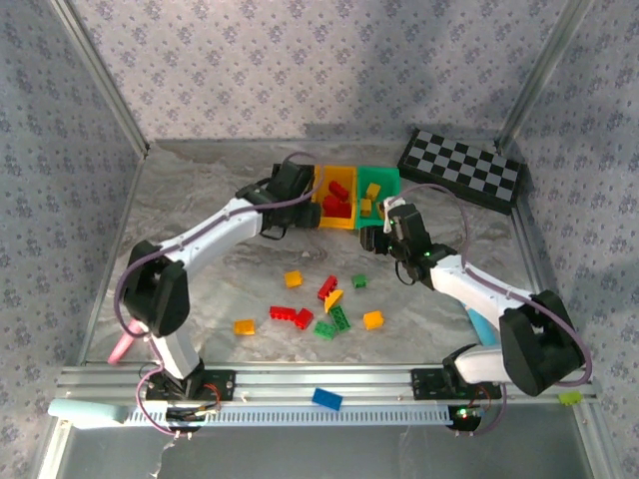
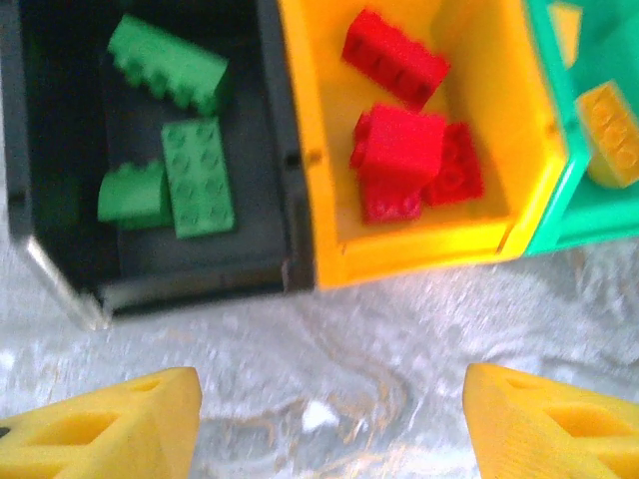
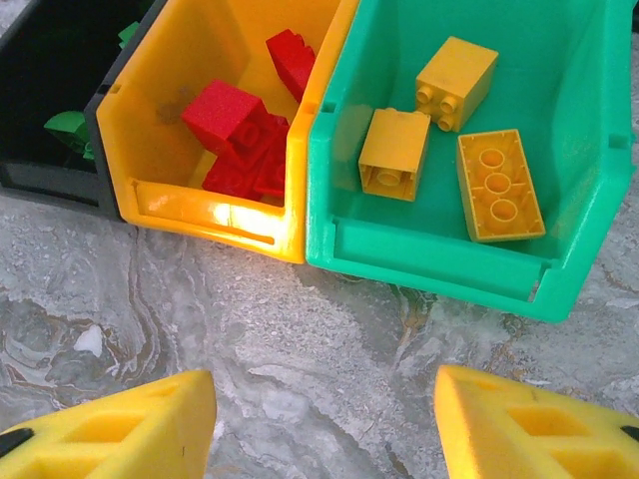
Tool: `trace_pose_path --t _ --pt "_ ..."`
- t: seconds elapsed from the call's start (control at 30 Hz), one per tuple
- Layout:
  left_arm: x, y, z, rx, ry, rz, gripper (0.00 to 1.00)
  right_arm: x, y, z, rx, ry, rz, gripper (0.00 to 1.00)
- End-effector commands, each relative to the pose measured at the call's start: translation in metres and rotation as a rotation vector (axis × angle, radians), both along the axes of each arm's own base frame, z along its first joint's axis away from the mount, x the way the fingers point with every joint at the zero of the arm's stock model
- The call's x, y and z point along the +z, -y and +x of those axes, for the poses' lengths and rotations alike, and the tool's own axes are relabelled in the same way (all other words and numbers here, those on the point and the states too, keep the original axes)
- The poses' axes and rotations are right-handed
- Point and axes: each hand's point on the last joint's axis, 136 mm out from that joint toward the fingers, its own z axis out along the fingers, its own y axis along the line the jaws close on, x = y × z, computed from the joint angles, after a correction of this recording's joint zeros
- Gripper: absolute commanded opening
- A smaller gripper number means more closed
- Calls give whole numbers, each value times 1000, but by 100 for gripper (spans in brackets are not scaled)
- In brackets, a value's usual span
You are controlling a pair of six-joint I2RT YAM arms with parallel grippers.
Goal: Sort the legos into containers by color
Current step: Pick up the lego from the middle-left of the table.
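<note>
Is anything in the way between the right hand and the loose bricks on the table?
Nothing visible. The right hand hangs open and empty in front of the green bin. Bare table is all that lies between it and the nearest loose green brick.

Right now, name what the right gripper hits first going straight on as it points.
Probably the front wall of the green bin, near its corner beside the yellow bin; the open right gripper may meet bare table first, since depth is unclear.

Left end effector [image 2: 331, 404] fingers apart; right end effector [image 3: 325, 399] likewise.
</note>
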Motion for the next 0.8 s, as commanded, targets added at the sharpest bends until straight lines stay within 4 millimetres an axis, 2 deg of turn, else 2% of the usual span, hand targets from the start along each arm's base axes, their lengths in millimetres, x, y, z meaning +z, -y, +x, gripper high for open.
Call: trace_pose_path --t 0.0,0.1,0.2,0.3,0.4,0.5,0.63,0.77 --pt "-12 -26 -37 75 -62 -7 69 -3 -1 1 -4 -6 21 61" --pt "-25 -54 -75 139 -138 -11 69 -4 -1 1 -4 -9 19 62" --pt "-35 -91 -118 218 -251 40 69 -5 -2 1 -4 -11 21 62" --pt "-37 -112 -155 282 -335 25 70 -6 -3 2 -4 -15 21 62" --pt "-46 -121 -187 339 -403 -50 70 -7 -3 2 -3 -18 19 62" --pt "-67 -142 -218 432 -465 -60 70 -6 -2 2 -8 -16 18 62" --pt "-90 -147 -239 482 -528 -97 71 -4 -1 2 -6 -12 18 62" --pt "-97 -147 -238 482 -540 -74 71 -5 -1 2 -9 -13 18 62"
